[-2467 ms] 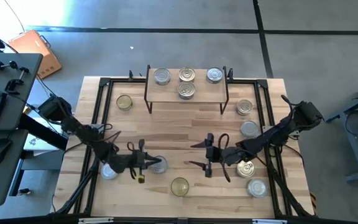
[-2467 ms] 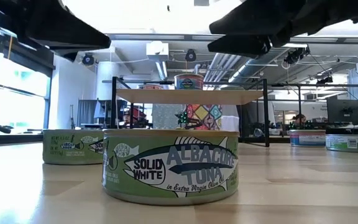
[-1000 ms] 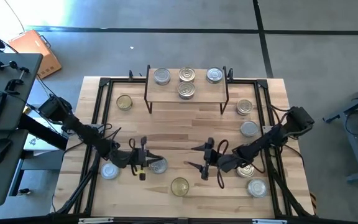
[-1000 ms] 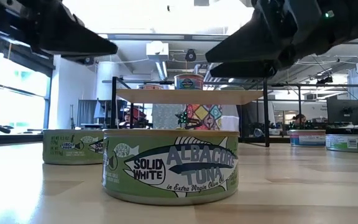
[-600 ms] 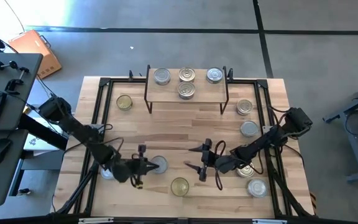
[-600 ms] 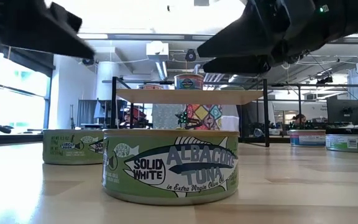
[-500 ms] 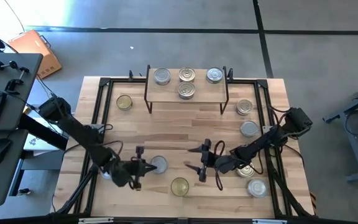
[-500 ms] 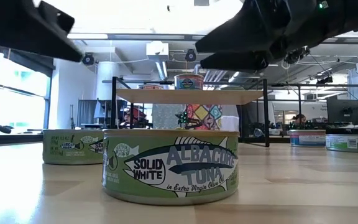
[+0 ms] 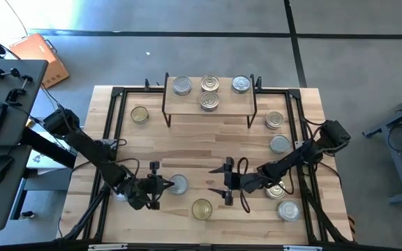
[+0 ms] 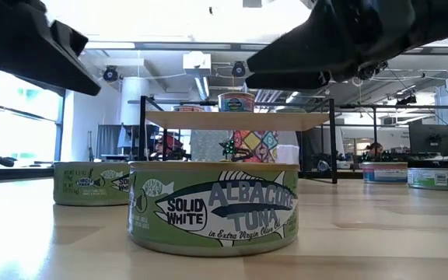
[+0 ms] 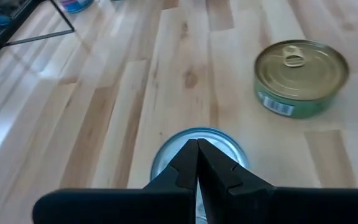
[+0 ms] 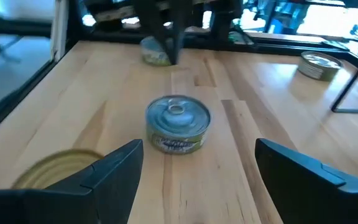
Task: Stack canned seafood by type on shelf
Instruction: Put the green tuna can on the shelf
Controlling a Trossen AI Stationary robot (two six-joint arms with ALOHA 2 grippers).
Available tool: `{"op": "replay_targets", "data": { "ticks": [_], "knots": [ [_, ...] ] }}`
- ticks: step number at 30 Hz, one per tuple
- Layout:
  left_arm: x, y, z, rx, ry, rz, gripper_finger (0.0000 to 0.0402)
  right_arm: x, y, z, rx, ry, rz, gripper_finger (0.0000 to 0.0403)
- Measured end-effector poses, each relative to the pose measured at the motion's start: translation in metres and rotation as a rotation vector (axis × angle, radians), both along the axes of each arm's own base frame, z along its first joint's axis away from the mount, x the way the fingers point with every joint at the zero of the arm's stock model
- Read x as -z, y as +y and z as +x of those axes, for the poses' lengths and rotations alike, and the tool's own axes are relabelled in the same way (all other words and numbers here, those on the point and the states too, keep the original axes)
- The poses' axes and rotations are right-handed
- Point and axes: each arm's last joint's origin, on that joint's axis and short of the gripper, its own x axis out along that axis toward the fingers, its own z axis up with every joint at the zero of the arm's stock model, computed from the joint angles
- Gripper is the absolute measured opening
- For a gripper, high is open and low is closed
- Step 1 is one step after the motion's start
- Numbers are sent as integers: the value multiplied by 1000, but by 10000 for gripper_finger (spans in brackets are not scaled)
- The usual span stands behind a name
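The shelf (image 9: 209,104) stands at the table's far edge with several tins on it, among them one at its front middle (image 9: 209,102). A silver-topped tin (image 9: 179,184) sits on the table near the front, and a gold-topped tin (image 9: 202,208) sits closer to the near edge. My left gripper (image 9: 163,183) is shut; its tips hang over the silver tin's (image 11: 197,146) left rim, and I see no touch. My right gripper (image 9: 226,181) is open and level, right of that tin (image 12: 178,124) and facing it, nothing between its fingers.
Loose tins stand along the table's right side (image 9: 280,144), (image 9: 288,209), and one (image 9: 276,188) lies under my right arm. A gold tin (image 9: 139,114) sits far left, another tin (image 9: 122,192) under my left arm. Black frame rails (image 9: 110,139) border the board.
My left gripper has swung a little toward the near edge and turned, its fingers now tipping down over the silver tin; it stays shut. My right gripper has rolled slightly and stays open. No tin has moved.
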Motion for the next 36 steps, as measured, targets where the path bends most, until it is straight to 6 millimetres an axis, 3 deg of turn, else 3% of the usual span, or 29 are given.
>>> {"op": "replay_targets", "data": {
  "ticks": [8, 15, 19, 22, 27, 36],
  "knots": [
    [0, 8, 7, -36, -1, -1, 14, 3, -1, 0, -92, 38, -51, 302],
    [5, 2, 10, 102, 48, -2, 106, 3, -1, 0, -88, 46, -42, 302],
    [23, -7, 14, 168, 101, 20, 159, 4, -1, 0, -82, 47, -27, 302],
    [40, -12, 19, 187, 129, 10, 177, 4, -1, 0, -75, 47, -9, 302],
    [61, -17, 26, 199, 125, 41, 175, 4, -1, 0, -69, 51, 5, 302],
    [72, -10, 36, 167, 134, 66, 121, 5, -1, -1, -67, 64, 3, 302]
  ]
}}
